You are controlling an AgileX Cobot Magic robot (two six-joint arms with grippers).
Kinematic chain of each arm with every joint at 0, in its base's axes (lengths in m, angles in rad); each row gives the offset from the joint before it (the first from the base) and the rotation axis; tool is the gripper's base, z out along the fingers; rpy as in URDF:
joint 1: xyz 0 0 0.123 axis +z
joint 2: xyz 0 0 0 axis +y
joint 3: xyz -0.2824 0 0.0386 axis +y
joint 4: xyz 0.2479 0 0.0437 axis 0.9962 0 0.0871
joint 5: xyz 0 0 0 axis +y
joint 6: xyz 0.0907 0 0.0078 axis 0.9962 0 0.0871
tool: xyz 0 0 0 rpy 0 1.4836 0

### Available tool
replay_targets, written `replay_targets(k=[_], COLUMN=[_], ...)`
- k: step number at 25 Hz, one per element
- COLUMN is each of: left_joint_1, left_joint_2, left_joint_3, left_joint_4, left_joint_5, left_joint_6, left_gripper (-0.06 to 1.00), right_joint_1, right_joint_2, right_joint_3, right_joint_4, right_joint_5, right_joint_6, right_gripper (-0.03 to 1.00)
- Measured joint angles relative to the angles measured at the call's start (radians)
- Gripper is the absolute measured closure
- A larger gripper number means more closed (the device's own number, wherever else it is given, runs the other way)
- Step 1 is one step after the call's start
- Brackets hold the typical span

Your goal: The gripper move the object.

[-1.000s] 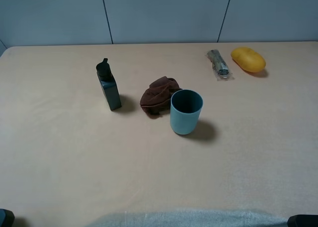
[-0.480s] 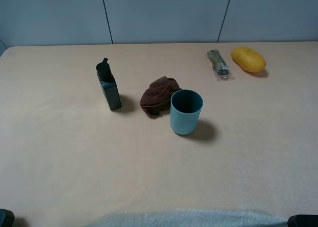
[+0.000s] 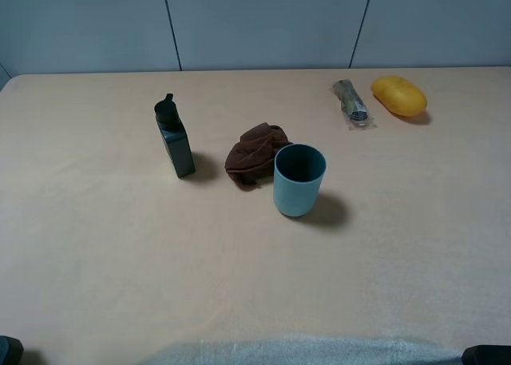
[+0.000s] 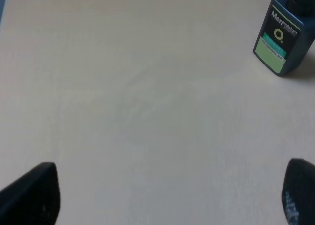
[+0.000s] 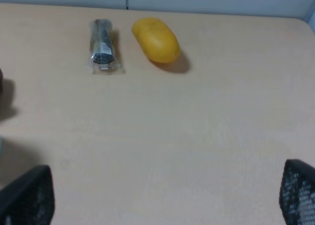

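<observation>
**Cup waits mid-table, both my grippers held back at the near edge**

A pale beige table (image 3: pixel 120 253) stretches to a grey panelled wall (image 3: pixel 263 21), and I hold both arms back at its near edge. My left gripper (image 4: pixel 167 195) hangs above bare tabletop with its two dark fingers (image 4: pixel 34 195) spread wide apart, nothing between them. My right gripper (image 5: pixel 162 195) is the same: fingertips (image 5: pixel 29 198) set far apart over open surface, holding nothing.

The light blue-teal cup (image 3: pixel 299 180) stands upright near the middle of the table, mouth up, well ahead of both grippers and roughly between them, touched by neither. Just beside it, on the side toward my left arm and slightly farther from me, lies a crumpled brown cloth (image 3: pixel 254 154); whether cloth and cup actually touch I cannot tell.

Ahead of my left gripper, toward my right arm's side, stands a dark green flat bottle (image 4: pixel 284 38), upright, its pale green label facing my left wrist camera. It sits beyond the cloth from the cup.

Far ahead of my right gripper, near the back edge, a yellow oval object (image 5: pixel 156 39) rests beside a small clear-wrapped packet (image 5: pixel 102 51), the packet lying on the side nearer the cup. Both are well apart from the cup.
</observation>
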Motion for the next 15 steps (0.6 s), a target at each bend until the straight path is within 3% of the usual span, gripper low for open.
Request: replay_targets(k=[15], left_joint_1=[0.000], left_joint_2=[0.000], left_joint_3=[0.000], left_joint_4=[0.000], left_joint_5=[0.000], left_joint_6=[0.001], left_gripper=[0.04], right_joint_1=[0.000], right_joint_2=[0.000], right_joint_3=[0.000], right_joint_4=[0.000], right_joint_5=[0.000], right_joint_6=[0.000], right_gripper=[0.27])
